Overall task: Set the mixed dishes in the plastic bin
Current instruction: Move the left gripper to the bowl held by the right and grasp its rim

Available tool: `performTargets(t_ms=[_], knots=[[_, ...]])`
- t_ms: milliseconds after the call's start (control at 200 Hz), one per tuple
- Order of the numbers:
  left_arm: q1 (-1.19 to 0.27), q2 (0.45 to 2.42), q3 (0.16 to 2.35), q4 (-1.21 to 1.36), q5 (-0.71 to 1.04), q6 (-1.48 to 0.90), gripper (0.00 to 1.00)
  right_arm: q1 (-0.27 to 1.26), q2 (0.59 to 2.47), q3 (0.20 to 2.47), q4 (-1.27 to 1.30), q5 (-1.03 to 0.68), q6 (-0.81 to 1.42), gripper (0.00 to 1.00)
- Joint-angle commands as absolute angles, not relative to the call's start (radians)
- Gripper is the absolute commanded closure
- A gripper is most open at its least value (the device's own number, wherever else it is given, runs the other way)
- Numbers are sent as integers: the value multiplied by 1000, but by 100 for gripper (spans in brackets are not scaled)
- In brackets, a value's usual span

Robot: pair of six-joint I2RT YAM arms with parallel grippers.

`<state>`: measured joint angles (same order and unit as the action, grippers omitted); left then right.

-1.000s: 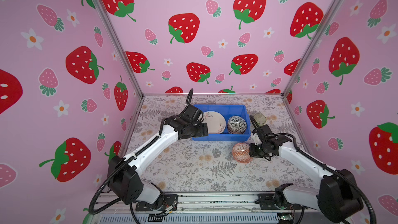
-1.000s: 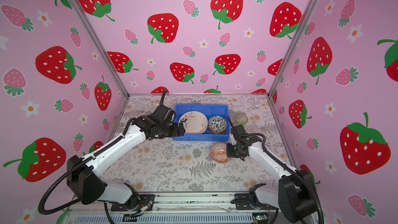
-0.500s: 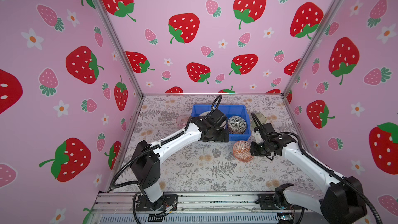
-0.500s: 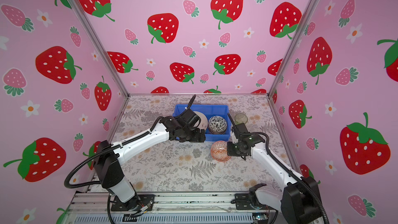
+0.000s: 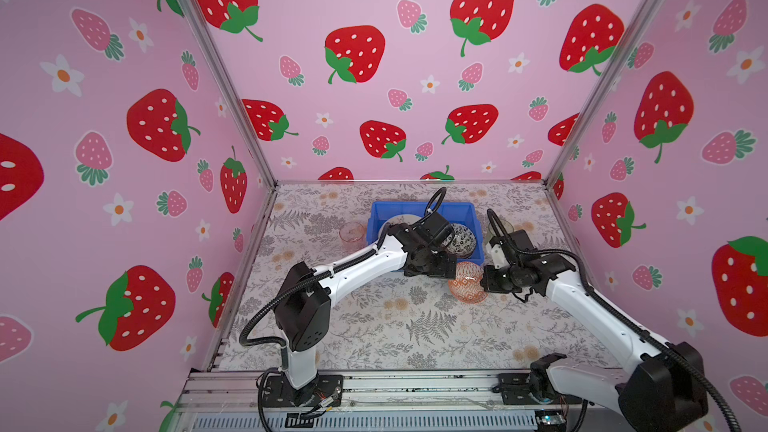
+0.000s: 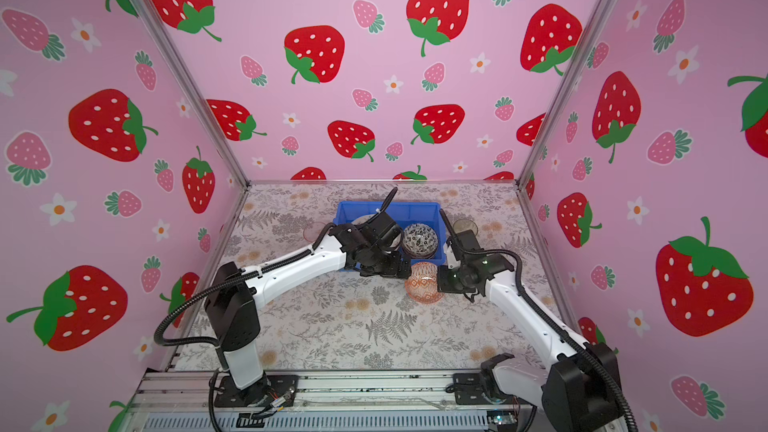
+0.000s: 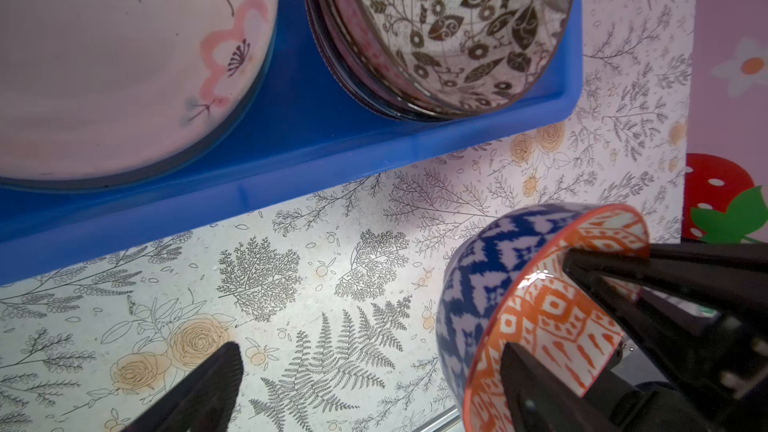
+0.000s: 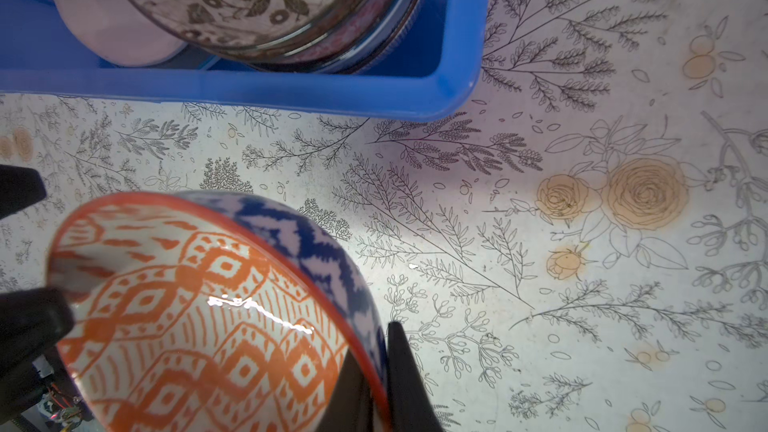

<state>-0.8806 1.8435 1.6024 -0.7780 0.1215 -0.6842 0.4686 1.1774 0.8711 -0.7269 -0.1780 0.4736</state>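
The orange bowl [image 5: 465,286] [image 6: 424,288], blue-patterned outside, hangs tilted in front of the blue plastic bin [image 5: 382,206] [image 6: 345,207]. My right gripper [image 5: 484,282] [image 8: 378,347] is shut on its rim [image 8: 187,317]. My left gripper [image 5: 440,270] [image 7: 365,392] is open beside the bowl [image 7: 540,305]. One of its fingers [image 7: 540,388] is over the bowl's orange inside and the other is over the table. In the bin lie a flowered plate [image 7: 104,56] and a black-white bowl [image 5: 463,236] [image 7: 457,27] stacked on other bowls.
A pink tumbler [image 5: 351,232] stands left of the bin and a greenish tumbler [image 5: 500,226] right of it, behind my right arm. The floral table cover [image 5: 374,326] reaches to the pink strawberry walls on three sides.
My left arm swung from the bin's left end across to its front right, beside the orange bowl, with its jaws a little wider. The right gripper kept hold of the bowl, barely moving.
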Motion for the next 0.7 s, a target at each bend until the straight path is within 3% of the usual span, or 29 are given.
performTargets(t_ms=[0, 360, 485, 695], knots=[[-893, 1865, 1653, -809, 130, -676, 1, 472, 1179, 913, -728, -198, 470, 96], [-910, 1897, 1655, -798, 180, -684, 1, 474, 1182, 928, -730, -206, 475, 95], [-911, 1898, 1654, -784, 178, -690, 9, 477, 1177, 927, -735, -208, 479, 95], [-910, 1915, 1681, -778, 179, -688, 30, 483, 1168, 910, -726, -210, 489, 95]])
